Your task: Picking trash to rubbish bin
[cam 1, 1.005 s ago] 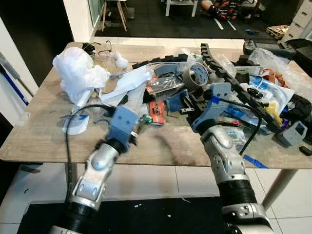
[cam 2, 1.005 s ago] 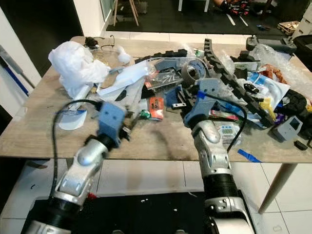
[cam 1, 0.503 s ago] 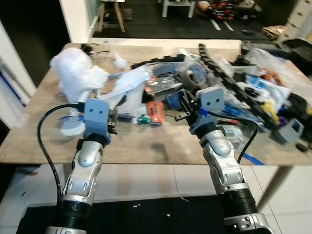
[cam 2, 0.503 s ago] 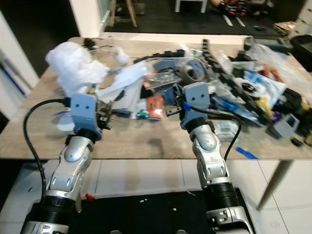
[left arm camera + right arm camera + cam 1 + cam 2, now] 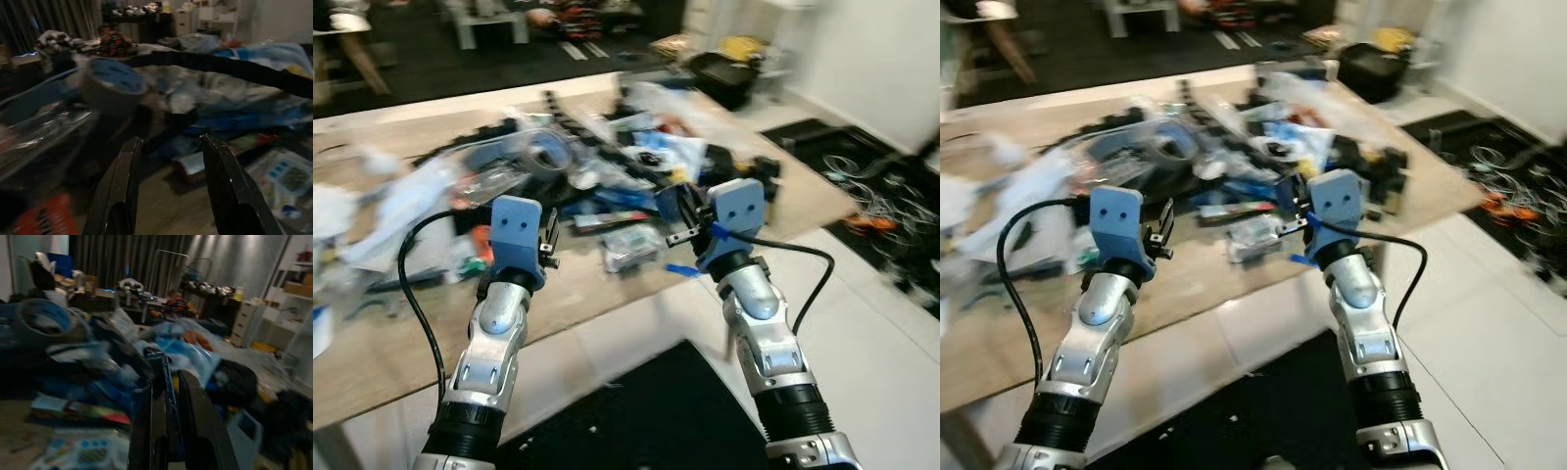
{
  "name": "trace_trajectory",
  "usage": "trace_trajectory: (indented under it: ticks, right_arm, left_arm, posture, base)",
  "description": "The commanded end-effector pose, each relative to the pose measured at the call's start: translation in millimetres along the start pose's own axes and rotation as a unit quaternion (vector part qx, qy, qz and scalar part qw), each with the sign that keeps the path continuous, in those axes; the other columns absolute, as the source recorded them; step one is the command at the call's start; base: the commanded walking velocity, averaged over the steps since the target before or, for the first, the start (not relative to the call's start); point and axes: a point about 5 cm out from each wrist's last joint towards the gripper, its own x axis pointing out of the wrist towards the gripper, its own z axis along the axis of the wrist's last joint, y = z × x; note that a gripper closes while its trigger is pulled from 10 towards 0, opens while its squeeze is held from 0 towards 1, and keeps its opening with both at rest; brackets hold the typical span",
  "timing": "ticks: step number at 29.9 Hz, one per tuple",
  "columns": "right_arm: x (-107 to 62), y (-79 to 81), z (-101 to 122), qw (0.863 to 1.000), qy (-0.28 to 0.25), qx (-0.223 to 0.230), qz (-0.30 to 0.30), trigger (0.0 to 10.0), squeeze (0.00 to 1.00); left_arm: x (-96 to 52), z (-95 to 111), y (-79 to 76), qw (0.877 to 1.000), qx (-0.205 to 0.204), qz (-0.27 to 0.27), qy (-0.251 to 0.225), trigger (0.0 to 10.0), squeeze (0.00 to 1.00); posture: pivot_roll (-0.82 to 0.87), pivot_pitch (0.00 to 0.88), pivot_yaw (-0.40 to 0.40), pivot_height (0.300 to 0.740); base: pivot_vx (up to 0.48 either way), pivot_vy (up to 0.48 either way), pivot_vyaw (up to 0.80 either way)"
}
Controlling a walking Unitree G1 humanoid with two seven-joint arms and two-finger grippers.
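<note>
The wooden table (image 5: pixel 372 343) carries a blurred heap of trash: wrappers, plastic bags, a grey tape roll (image 5: pixel 548 155) and a black cable chain (image 5: pixel 220 66). My right gripper (image 5: pixel 683 211) is raised beyond the table's near edge, shut on a thin blue piece of trash (image 5: pixel 167 391) that stands between its fingers. My left gripper (image 5: pixel 551 240) hovers over the table's front strip, open and holding nothing. Its two black fingers (image 5: pixel 122 181) point toward the tape roll (image 5: pixel 111 83) and the heap.
A small packet with a printed panel (image 5: pixel 628 250) lies near the table's front edge between the arms. A black bag (image 5: pixel 729 73) stands past the table's far right corner. Loose cables (image 5: pixel 862 176) lie on a black floor mat at right. A black mat (image 5: pixel 636 411) lies below me.
The whole view has swung to the right and blurred, so the table now sits left and the tiled floor shows at right. Both arms stay raised, and the right gripper keeps the blue piece.
</note>
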Motion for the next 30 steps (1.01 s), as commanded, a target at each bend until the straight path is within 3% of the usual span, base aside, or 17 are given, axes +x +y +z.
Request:
trace_trajectory:
  ticks: [1, 30]
  right_arm:
    - [-0.7, 2.2, -1.4, 1.0, 0.001, 0.0, 0.002, 10.0, 0.0]
    - [-1.9, 5.7, -10.6, 0.999, 0.024, 0.02, 0.012, 10.0, 0.0]
  left_arm:
    - [-1.1, -3.5, 0.8, 1.0, -0.002, 0.003, 0.006, 10.0, 0.0]
    - [0.0, -6.0, 0.9, 1.0, -0.01, 0.011, 0.012, 10.0, 0.0]
  posture:
    - [-0.04, 0.118, -0.004, 0.74]
    - [-0.04, 0.122, -0.026, 0.74]
  base:
    - [0.0, 0.0, -0.8]
    - [0.0, 0.0, -0.8]
